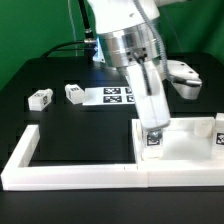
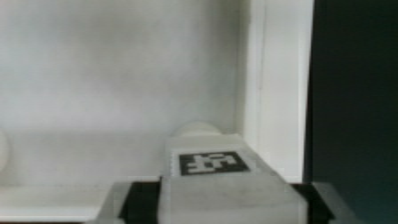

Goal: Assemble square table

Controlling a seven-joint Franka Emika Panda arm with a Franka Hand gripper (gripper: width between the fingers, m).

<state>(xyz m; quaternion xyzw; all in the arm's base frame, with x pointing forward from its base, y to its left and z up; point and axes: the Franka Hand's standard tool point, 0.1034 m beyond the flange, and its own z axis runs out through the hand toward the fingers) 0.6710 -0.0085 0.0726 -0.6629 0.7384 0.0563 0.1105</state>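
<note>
The gripper point(image 1: 152, 127) was clenched on a tagged leg point(image 2: 214, 162), held upright over the square slab point(image 2: 107, 90), perhaps touching it near the rim.

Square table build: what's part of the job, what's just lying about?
Job: white plastic square slab; white tagged leg in the hand; loose white leg, exterior view's left; another loose leg beside it; fourth white leg, exterior view's right.
Clutter: flat white marker board; white L-shaped border wall.
</note>
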